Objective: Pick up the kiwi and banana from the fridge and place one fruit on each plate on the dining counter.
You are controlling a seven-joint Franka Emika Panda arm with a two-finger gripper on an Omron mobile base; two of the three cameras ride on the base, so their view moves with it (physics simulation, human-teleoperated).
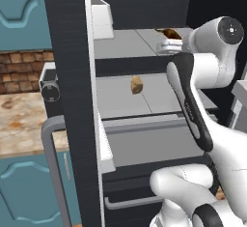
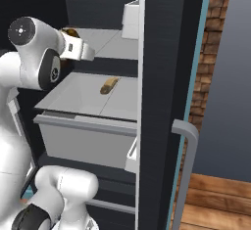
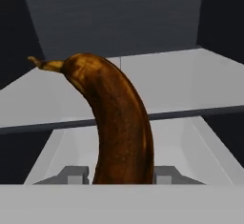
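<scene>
Hand view puts the banana dead centre for you: it rises from between the two finger tips of the end effector and curves up and away, its stem tip pointing to the upper left of that view. So the fruit lies straight ahead along the hand's own line, with its long axis standing upright across the tips rather than running out from them, and the tips sit on either side of its middle. You can read the fingers as drawn in against the banana's sides, though whether they are bearing on it firmly I cannot tell. In the left base view the end effector is up at the upper shelf of the fridge, with the banana showing as a dark brown sliver just above the hand. The right base view shows the same: banana at the hand, above the shelf. The tan lumpy item lies on the shelf below, well apart from the hand. My judgement is that your coming move turns on pulling back along the hand's line, out past the open door.
</scene>
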